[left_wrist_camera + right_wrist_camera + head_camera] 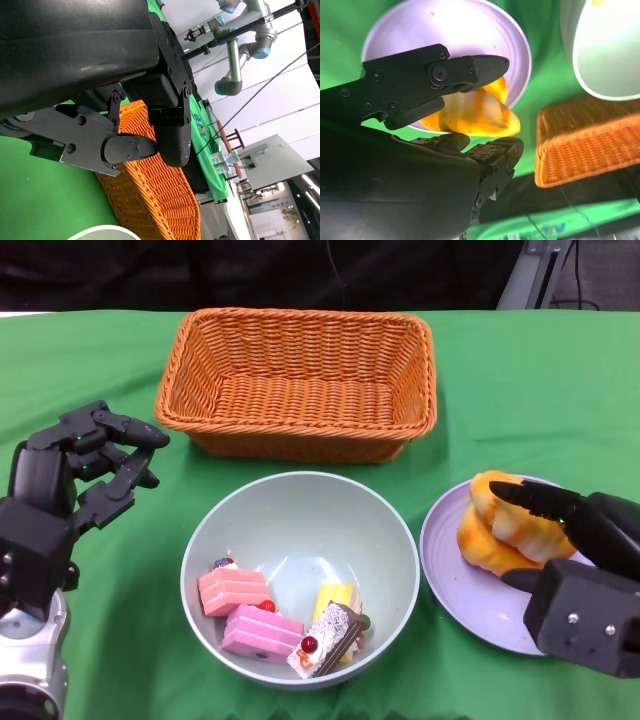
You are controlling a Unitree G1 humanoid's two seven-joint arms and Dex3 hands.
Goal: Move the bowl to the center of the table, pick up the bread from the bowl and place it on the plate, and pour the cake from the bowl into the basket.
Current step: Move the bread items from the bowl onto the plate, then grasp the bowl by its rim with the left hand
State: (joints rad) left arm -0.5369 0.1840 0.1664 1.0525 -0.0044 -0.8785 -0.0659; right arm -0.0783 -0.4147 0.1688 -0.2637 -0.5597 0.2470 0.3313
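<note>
My head view is evenly bright and sharp, with soft shadows inside the pale grey-green round bowl (pixel 300 575), while my right wrist view blurs the orange woven wicker basket (pixel 587 147) and shows washed-out glare on the round lilac plate (pixel 470 30).

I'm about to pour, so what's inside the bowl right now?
The bowl holds four cake pieces: two pink slices, a yellow one and a chocolate-topped one. No bread shows there; whether anything lies beneath the cakes is hidden.
</note>
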